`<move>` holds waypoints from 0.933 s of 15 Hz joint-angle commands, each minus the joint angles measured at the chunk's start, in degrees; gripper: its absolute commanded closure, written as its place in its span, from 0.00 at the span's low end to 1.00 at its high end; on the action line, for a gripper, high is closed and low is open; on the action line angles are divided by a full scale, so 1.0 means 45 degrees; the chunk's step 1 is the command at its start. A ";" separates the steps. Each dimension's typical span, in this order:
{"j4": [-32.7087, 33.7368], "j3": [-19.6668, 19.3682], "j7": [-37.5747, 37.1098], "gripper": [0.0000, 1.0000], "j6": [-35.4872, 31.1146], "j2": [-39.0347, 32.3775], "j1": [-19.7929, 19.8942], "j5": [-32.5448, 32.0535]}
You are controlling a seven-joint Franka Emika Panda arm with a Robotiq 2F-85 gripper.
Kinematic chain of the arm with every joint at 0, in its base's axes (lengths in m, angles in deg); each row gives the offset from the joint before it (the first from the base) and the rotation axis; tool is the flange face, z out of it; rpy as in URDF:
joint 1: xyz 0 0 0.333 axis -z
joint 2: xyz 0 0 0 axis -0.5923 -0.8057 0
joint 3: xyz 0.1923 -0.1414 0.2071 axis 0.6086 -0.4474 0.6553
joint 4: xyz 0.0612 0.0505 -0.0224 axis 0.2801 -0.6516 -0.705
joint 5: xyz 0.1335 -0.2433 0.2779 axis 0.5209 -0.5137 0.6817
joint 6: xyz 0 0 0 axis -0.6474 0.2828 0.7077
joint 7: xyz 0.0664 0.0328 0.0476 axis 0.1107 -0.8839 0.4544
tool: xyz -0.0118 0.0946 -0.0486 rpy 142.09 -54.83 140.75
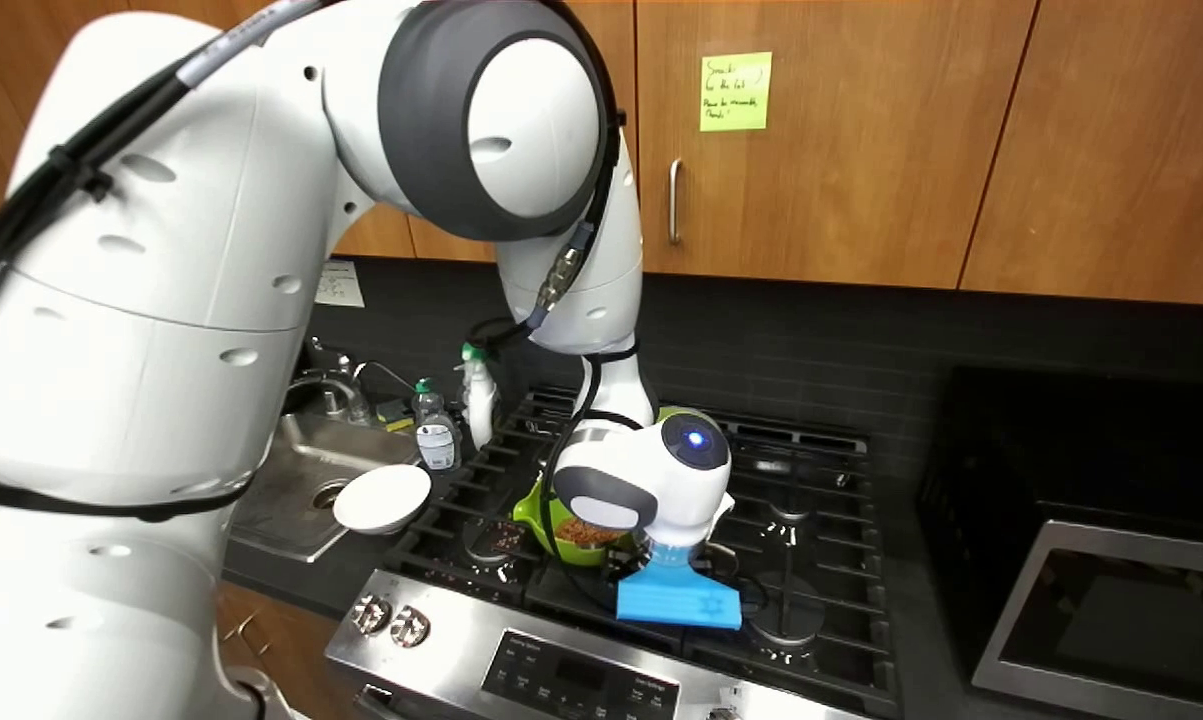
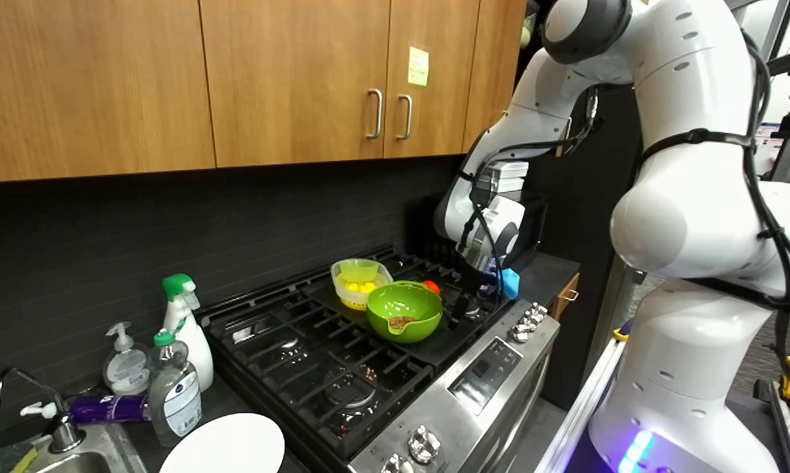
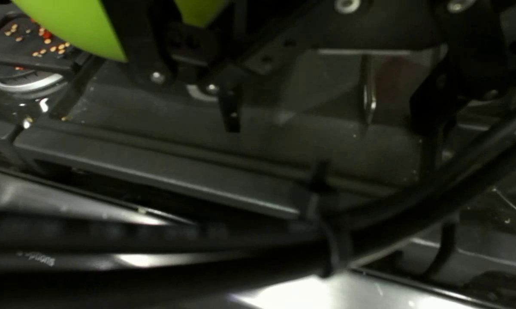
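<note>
Spotter: Black cables (image 3: 395,214), slightly blurred, crossed your wrist view closest to the camera. Past them, your gripper (image 3: 326,122) had its jaws spread well apart.

Operator: Clasping anything?

Spotter: Nothing that you could make out, though the shadow between the jaws was murky. Nearest to you was the lime-green mixing bowl (image 2: 395,302), upright on the gas range (image 1: 456,635), just beside your gripper; whether the two touched, you couldn't tell.

Operator: How far had things got?

Spotter: You could judge only by how things lay. Reddish-brown flakes (image 2: 401,322), probably crushed red pepper, already sat in a small pile at the bottom of the bowl. Not all were inside: loose flakes (image 3: 47,40) lay scattered on and around a burner (image 2: 350,393) on the sink side. You had no hold on the bowl yet, and anything left beyond that, the views didn't settle.

Operator: And farther out?

Spotter: In an exterior view you had a translucent plastic tub (image 2: 340,288) holding yellow pieces (image 2: 360,287) behind the bowl, and a red-orange round thing (image 2: 432,287) peeking past the bowl's rim. Beyond the range, just beside the steel sink (image 1: 291,510), you had a white dish (image 1: 381,498), then a dish-soap bottle (image 1: 438,445) and a green-topped spray bottle (image 1: 479,405). Over it all hung wooden cabinets (image 1: 821,200), one with a yellow-green sticky note (image 1: 735,92).
</note>
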 commanded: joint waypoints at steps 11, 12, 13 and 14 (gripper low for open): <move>0.0940 0.0225 0.0048 0.85 0.0084 -0.0411 0.0398 0.0280; 0.0965 0.0210 0.0023 0.92 0.0144 -0.0442 0.0459 0.0276; 0.1037 0.0384 0.0160 0.99 -0.0047 -0.0659 0.0565 0.0440; 0.1092 0.0490 0.0196 1.00 -0.0171 -0.0816 0.0616 0.0554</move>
